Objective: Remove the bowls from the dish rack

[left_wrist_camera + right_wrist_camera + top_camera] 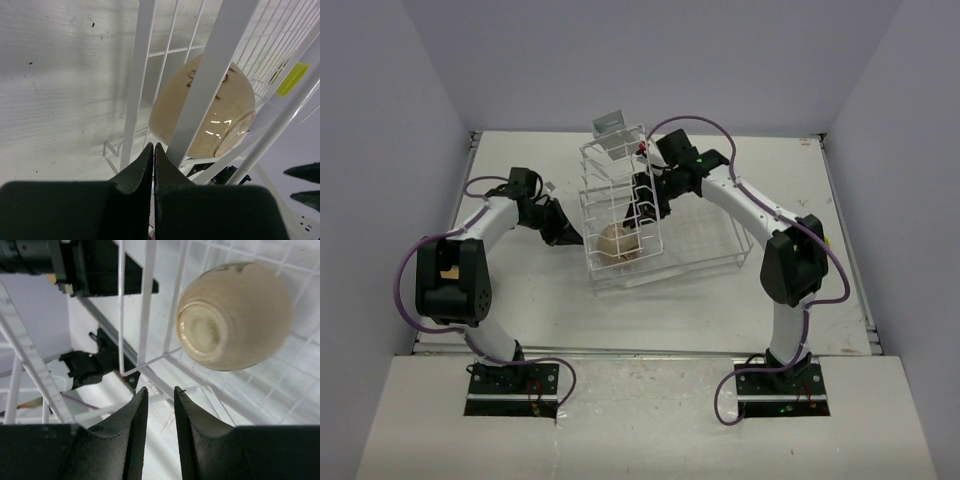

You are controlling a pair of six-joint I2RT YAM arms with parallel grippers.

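1 beige glazed bowl (pixel 235 315) lies tipped inside the white wire dish rack (pixel 610 165), mid-frame. My right fingers (pixel 132 425), narrowly parted and empty, point toward it. My left fingers (pixel 137 167) are pressed together outside the wires. I judge the bowl rigid, slick and breakable, so I would pinch its rim wall.

Bowl (pixel 237 100) partly hidden behind dish rack (pixel 212 75) bar; rack edges cropped.

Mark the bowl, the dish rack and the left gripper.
bowl (pixel 240 310), right wrist view, on its rounded outer side.
dish rack (pixel 220 50), left wrist view, on a thick white wire.
left gripper (pixel 153 147), left wrist view, where its shut jaws meet.
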